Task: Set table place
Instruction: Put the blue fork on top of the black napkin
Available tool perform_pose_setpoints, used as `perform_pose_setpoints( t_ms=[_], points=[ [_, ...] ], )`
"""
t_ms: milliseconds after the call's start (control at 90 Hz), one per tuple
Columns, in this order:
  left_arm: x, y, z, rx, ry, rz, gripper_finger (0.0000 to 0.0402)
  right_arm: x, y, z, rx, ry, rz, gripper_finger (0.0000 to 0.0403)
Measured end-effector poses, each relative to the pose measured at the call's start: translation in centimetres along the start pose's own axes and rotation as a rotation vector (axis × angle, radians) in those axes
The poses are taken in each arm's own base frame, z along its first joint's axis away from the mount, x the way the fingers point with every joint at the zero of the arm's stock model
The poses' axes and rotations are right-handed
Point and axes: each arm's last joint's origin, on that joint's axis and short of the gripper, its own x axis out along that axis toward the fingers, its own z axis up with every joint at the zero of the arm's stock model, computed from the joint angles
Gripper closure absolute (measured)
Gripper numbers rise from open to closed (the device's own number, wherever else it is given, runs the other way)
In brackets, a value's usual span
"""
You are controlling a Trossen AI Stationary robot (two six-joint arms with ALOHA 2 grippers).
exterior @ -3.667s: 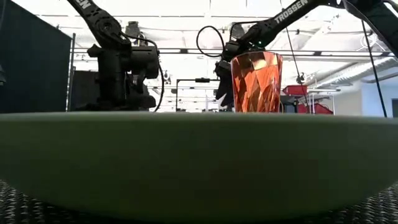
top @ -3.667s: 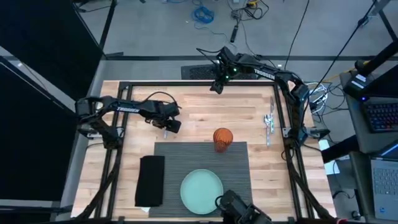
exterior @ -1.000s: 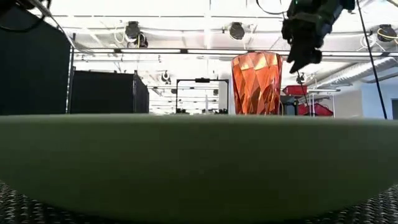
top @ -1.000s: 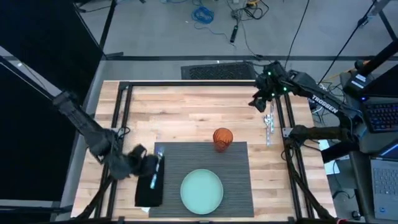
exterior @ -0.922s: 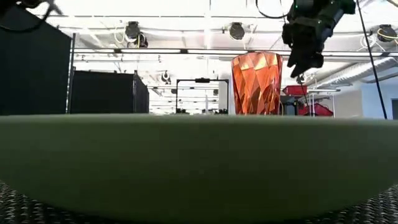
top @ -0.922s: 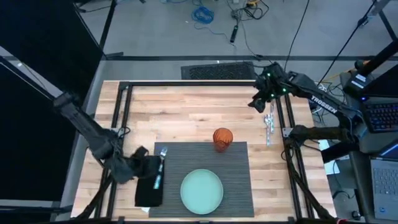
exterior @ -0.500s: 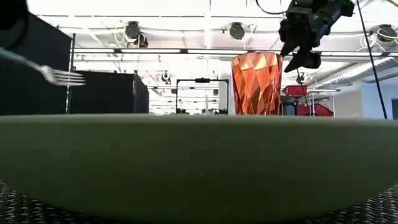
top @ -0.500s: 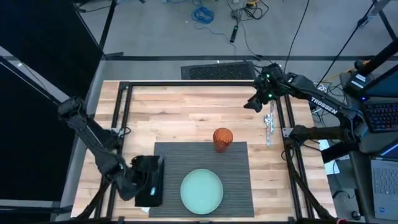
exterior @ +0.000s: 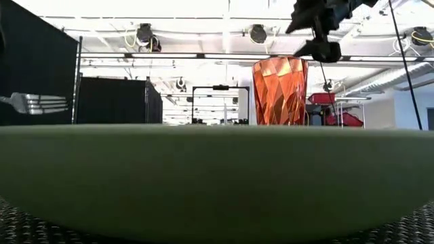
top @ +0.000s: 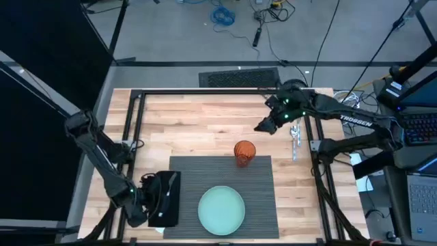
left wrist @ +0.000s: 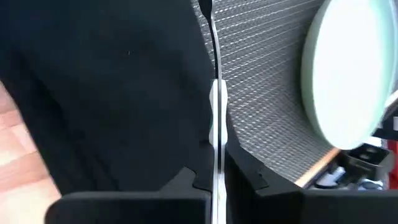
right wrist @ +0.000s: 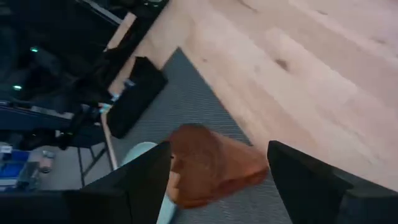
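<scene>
Steel fork going down beside the plate.
From above, the left claw [top: 158,198] is over the napkin [top: 166,199] at the placemat's [top: 259,198] left edge; its wrist view shows it clamped on the fork [left wrist: 217,112], which likely needs lowering and release. The right claw [top: 261,127] hangs open beyond the cup [top: 244,152].

Pale green plate rim [exterior: 217,176] fills the foreground — orange faceted cup [exterior: 280,90] behind, fork tines [exterior: 37,103] at left.
</scene>
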Motion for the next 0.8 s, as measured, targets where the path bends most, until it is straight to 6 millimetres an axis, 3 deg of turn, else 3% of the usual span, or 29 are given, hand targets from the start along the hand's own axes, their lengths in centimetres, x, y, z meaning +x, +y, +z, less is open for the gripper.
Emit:
perform_pose_setpoints(
  t_ms=[211,444,800],
  points=[
    [2.3,0.0,-0.4,-0.007,-0.002,0.063,0.0401,0.7,2.0,-1.2,0.002,0.03,0.055,0.0149],
    [3.9,-0.3,0.7,-0.046,-0.056,0.108,0.0401,0.9,2.5,-1.8,-0.028,0.06,0.075,0.0149],
    [4.2,-1.1,1.0,-0.089,-0.03,0.099,0.0401,-0.2,2.4,-2.5,-0.073,0.116,0.096,0.0149]
  ],
)
